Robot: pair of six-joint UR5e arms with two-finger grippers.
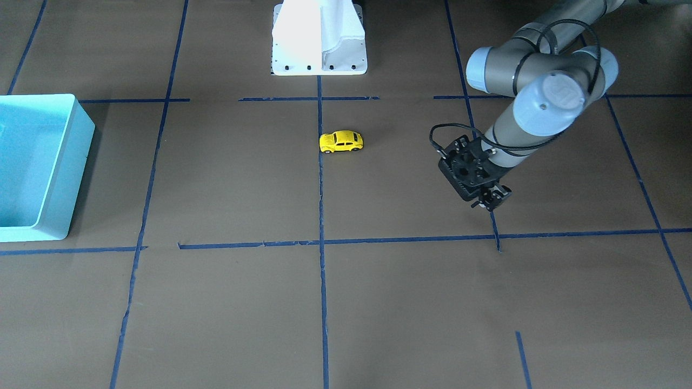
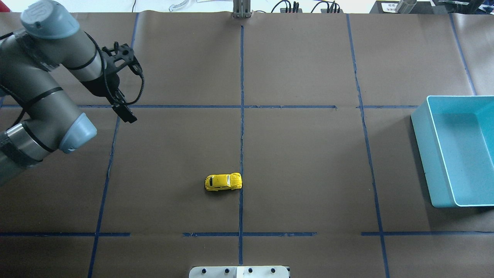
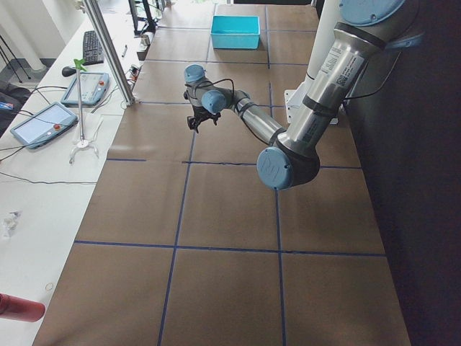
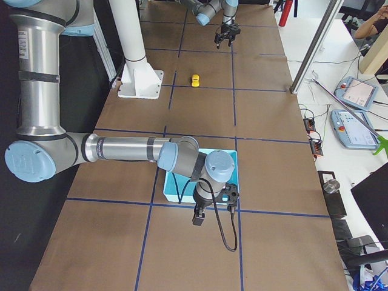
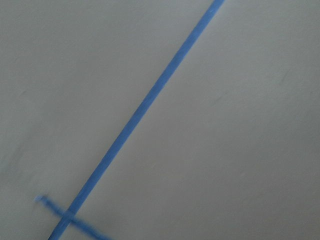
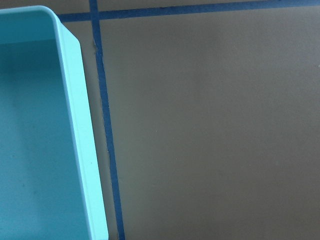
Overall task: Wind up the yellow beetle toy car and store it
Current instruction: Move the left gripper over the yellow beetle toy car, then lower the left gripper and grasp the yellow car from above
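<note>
The yellow beetle toy car (image 1: 341,142) stands on its wheels on the brown table near the centre tape line. It also shows in the overhead view (image 2: 223,182) and the exterior right view (image 4: 195,80). My left gripper (image 1: 491,201) hangs empty above the table, well off to the car's side, also in the overhead view (image 2: 128,116). Its fingertips look apart. My right gripper (image 4: 198,217) hovers beside the teal bin (image 4: 177,182). I cannot tell whether it is open or shut.
The teal bin (image 2: 426,154) sits at the table's right end and looks empty; its rim (image 6: 82,125) fills the left of the right wrist view. The white robot base (image 1: 319,48) stands at mid-table. Blue tape lines cross the brown cover.
</note>
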